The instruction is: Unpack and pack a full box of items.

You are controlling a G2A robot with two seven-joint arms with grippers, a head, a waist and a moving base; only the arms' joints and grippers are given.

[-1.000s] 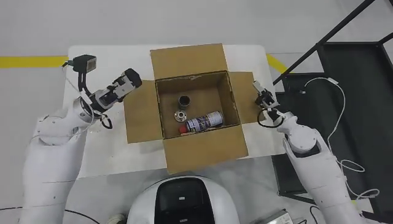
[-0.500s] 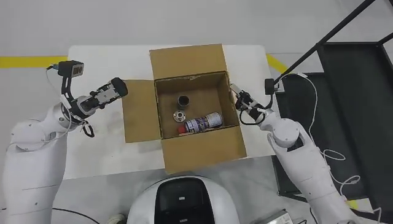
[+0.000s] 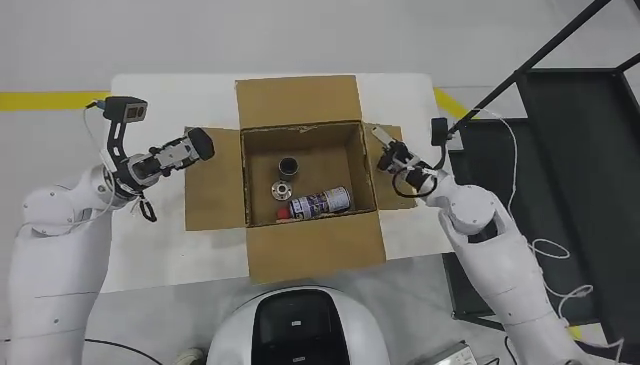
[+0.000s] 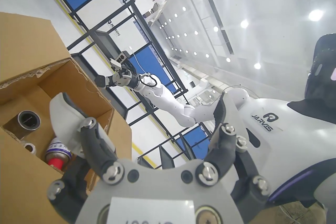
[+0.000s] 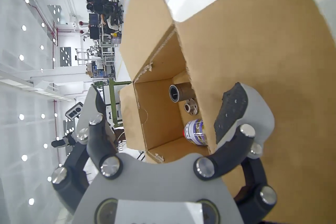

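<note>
An open cardboard box (image 3: 300, 248) stands mid-table with its flaps spread. Inside lie a dark cylinder (image 3: 287, 165), a small metal flanged part (image 3: 283, 189) and a spray can (image 3: 316, 203) with a red cap. The right wrist view looks into the box at the cylinder (image 5: 174, 93), the flanged part (image 5: 190, 107) and the can (image 5: 195, 131). My right gripper (image 3: 385, 152) is open at the box's right flap (image 5: 262, 51), one finger (image 5: 232, 107) over it. My left gripper (image 3: 200, 145) is open and holds nothing, its fingertips over the left flap's outer edge.
The white table (image 3: 150, 255) has free room left of the box. A black metal rack (image 3: 570, 115) stands close beside the table's right edge, with a white cable (image 3: 520, 135) trailing near my right arm.
My right gripper has moved left from beyond the right flap onto it. The box has shifted a little to the left. My left gripper has drawn back left from the box.
</note>
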